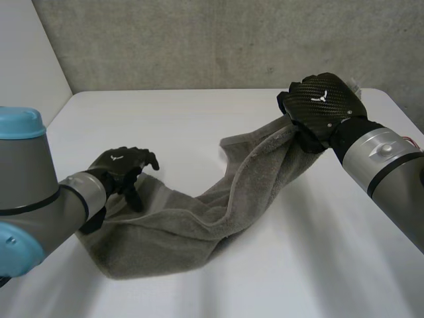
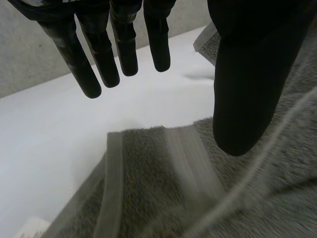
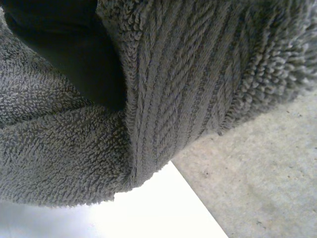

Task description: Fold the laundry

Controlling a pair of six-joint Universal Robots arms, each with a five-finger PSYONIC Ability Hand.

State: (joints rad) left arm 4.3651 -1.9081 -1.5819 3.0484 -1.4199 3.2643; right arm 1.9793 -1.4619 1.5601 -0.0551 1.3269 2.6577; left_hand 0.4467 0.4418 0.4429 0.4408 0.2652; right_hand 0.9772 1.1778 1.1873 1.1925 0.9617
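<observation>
You have a white bench (image 1: 199,126) carrying one grey towel (image 1: 172,232): its near end lies rumpled, its far end lifted.

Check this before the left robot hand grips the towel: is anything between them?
Nothing visible. The left robot hand is open directly over the grey towel's end, with white table beside it. The right robot hand holds the other end raised.

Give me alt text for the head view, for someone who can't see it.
The robot's right hand grips one end of a grey towel, raised above the white table. The towel sags down to the table, where the open left hand is at its other end.
</observation>
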